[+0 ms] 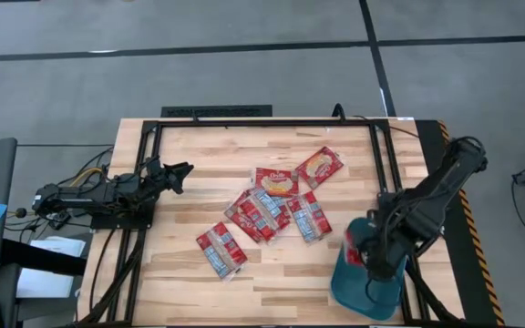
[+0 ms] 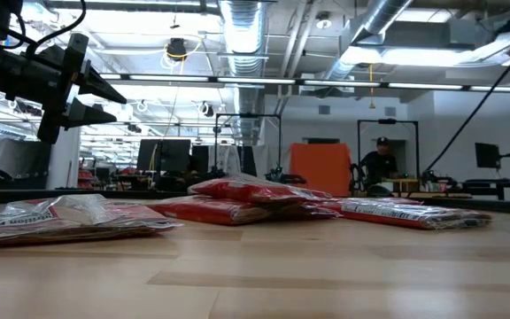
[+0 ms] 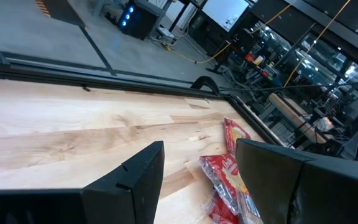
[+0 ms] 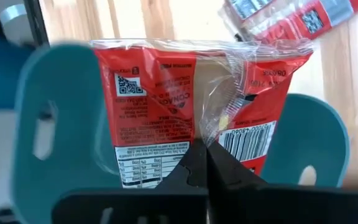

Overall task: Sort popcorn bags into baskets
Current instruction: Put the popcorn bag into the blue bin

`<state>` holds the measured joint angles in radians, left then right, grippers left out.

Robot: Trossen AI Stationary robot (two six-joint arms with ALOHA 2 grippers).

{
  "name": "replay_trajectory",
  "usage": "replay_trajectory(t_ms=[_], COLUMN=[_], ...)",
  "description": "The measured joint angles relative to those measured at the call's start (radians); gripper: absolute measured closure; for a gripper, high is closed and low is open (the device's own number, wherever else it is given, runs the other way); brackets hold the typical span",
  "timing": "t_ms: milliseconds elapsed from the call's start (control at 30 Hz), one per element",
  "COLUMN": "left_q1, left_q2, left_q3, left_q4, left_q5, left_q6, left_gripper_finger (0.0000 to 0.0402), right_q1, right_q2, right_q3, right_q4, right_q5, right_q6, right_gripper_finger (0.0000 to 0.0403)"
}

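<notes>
Over the near right corner of the pale wooden table [image 1: 272,273], I have the right gripper [image 4: 202,163] pinching one flat red popcorn packet [image 4: 185,106] by its crinkled clear edge, the two fingers pressed together on the film, with the teal-blue plastic tray [image 4: 55,118] directly beneath it. My worry is the hold: it is on the thin seam only, so the packet hangs loose and could slip out early or swing as I let go. I judge the tray also sits close to the table edge in the high view, so a packet dropped off-centre might land on its shallow wall, tip over it, or nudge the tray outwards. The right arm reaches in from the right side, bent down at the elbow so the wrist looks down on the tray. The left gripper [image 1: 182,171] waits at the table's left edge, raised above the wood, pointing towards the loose pile of remaining red packets [image 1: 272,208] at the table's middle, fingers spread and holding nothing
</notes>
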<state>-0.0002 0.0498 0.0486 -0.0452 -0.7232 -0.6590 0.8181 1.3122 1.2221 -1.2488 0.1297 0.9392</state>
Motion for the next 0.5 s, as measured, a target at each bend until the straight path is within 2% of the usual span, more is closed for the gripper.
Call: replay_trajectory(t_ms=[200, 500], left_q1=[0.0, 0.0], left_q2=[0.0, 0.001], left_q3=[0.0, 0.0], left_q4=[-0.001, -0.002], left_q5=[-0.026, -0.046], left_q6=[0.0, 0.001], left_gripper_finger=[0.0215, 0.0215], right_q1=[0.045, 0.095], right_q2=[0.107, 0.242], right_q3=[0.0, 0.0], right_q4=[0.0, -0.002], right_q5=[-0.006, -0.061], right_q6=[-0.302, -0.639], right_gripper_finger=[0.0398, 0.0396])
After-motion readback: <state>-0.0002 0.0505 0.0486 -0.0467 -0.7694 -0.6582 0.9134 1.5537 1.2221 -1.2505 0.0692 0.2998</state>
